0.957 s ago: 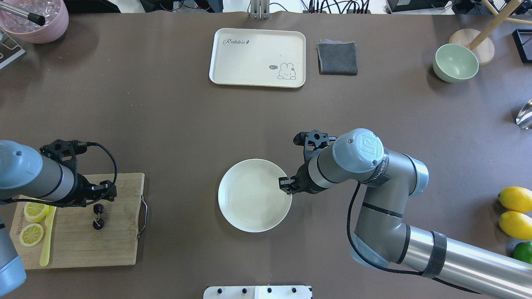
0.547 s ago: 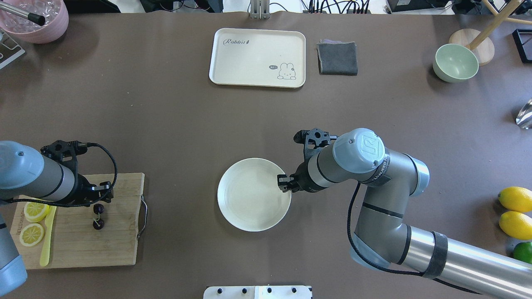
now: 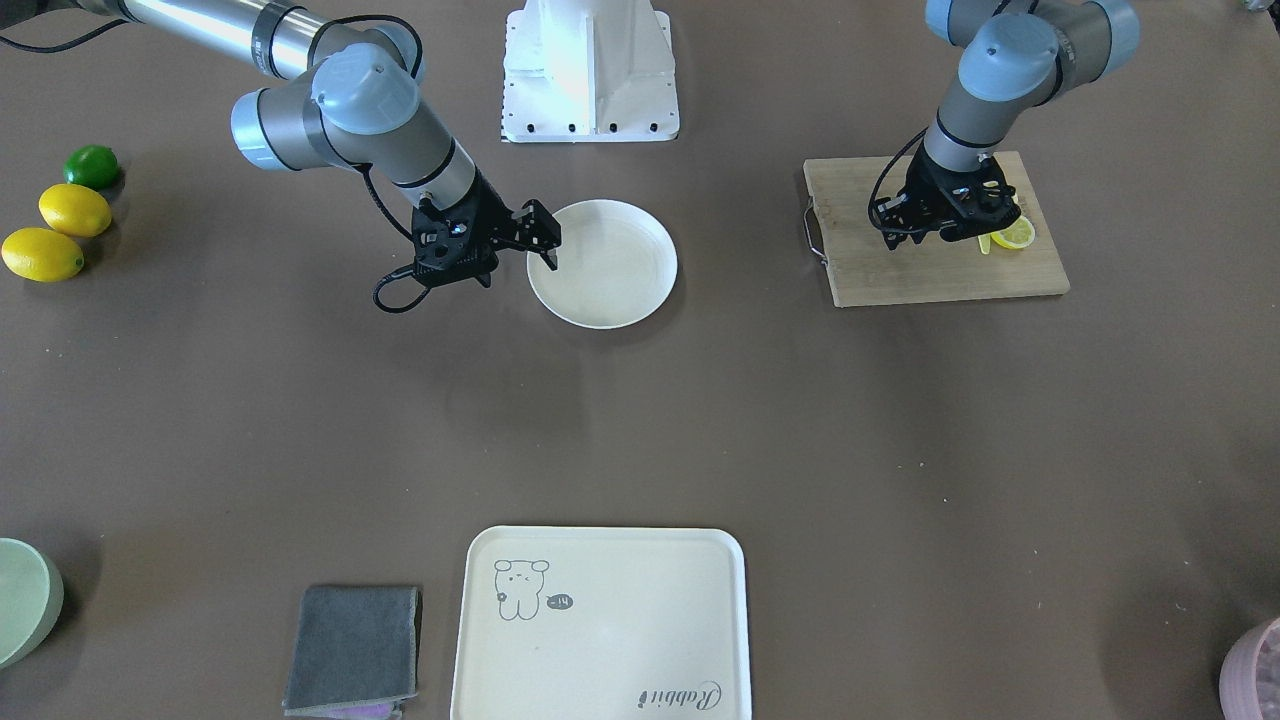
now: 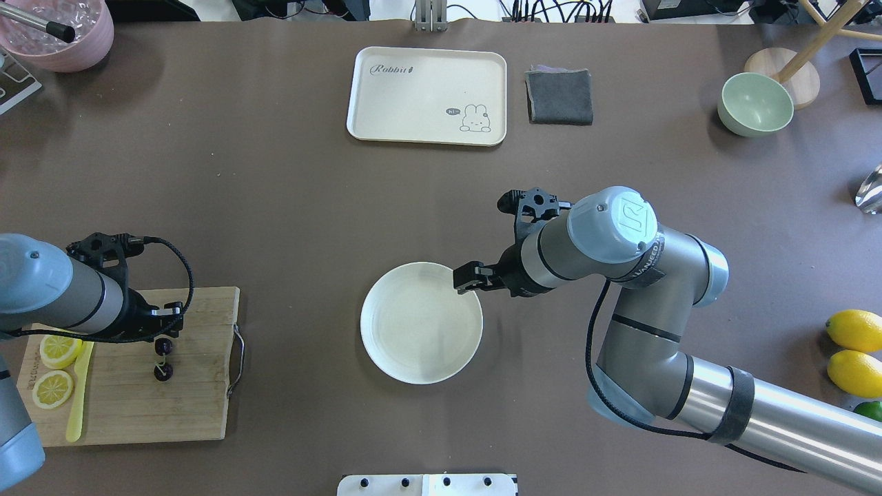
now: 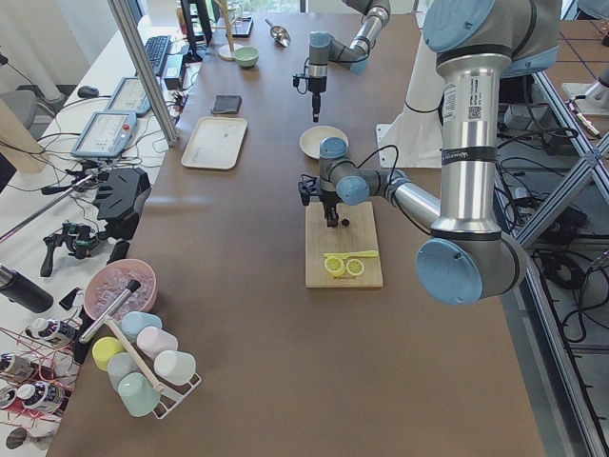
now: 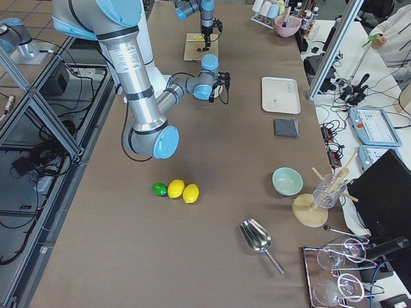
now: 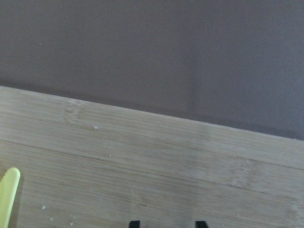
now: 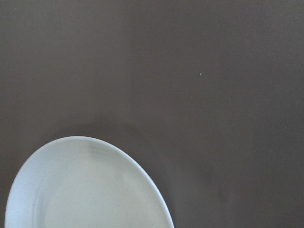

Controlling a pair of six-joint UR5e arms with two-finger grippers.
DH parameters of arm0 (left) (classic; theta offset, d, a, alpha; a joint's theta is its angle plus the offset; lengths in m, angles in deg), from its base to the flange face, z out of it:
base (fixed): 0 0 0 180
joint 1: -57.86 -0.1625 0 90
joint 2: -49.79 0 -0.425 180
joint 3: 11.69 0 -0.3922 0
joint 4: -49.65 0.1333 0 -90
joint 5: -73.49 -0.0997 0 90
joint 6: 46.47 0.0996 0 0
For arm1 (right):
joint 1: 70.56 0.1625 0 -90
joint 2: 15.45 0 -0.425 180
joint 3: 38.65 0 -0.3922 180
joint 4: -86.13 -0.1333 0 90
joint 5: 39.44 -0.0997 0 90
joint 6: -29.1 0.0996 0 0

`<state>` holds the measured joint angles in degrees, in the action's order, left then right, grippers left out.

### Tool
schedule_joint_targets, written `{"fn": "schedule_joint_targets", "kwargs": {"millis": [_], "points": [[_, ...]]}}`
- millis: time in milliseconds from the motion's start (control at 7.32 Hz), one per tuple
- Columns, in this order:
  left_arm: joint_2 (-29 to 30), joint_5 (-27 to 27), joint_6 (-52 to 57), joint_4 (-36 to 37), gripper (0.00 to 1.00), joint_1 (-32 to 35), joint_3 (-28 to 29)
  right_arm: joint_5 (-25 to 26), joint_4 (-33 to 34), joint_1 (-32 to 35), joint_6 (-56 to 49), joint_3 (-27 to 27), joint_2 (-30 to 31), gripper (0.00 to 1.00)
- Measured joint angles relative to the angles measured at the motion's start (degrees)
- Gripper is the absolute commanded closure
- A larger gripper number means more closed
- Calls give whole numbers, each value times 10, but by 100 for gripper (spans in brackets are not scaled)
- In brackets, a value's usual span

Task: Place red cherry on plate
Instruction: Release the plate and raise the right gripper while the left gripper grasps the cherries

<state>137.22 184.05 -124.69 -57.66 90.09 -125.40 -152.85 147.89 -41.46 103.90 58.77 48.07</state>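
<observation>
The red cherry (image 4: 163, 358), a dark pair on a thin stem, lies on the wooden cutting board (image 4: 200, 399) at the left. My left gripper (image 4: 166, 328) hangs open right over the upper cherry of the pair. In the left wrist view its two fingertips (image 7: 135, 223) stand apart over bare board, and no cherry shows there. The round cream plate (image 4: 386, 358) sits bare mid-table. My right gripper (image 4: 466, 278) hovers at the plate's far right rim (image 3: 545, 215), apparently open and holding nothing.
Two lemon slices (image 4: 54, 368) and a yellow-green knife (image 4: 77, 399) share the board. A cream rabbit tray (image 4: 427, 95), a grey cloth (image 4: 559, 96) and a green bowl (image 4: 755, 105) lie along the far side. Lemons (image 4: 854, 351) and a lime sit far right.
The right gripper rose a little at the plate's right rim. The plate stayed in place. The left gripper stayed above the cherries.
</observation>
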Motion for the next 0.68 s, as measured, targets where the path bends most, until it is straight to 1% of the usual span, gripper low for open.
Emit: {"fn": "schedule_joint_targets", "kwargs": {"millis": [273,547,683], "points": [[-1,0,0,0,53,0,0,-14,1,14,-1,0,1,0],[-3,0,-1,0,53,-1,-1,-17,1,18,-1,2,1,0],[-4,0,-2,0,55,-1,-1,-19,2,19,-1,5,1,0]]}}
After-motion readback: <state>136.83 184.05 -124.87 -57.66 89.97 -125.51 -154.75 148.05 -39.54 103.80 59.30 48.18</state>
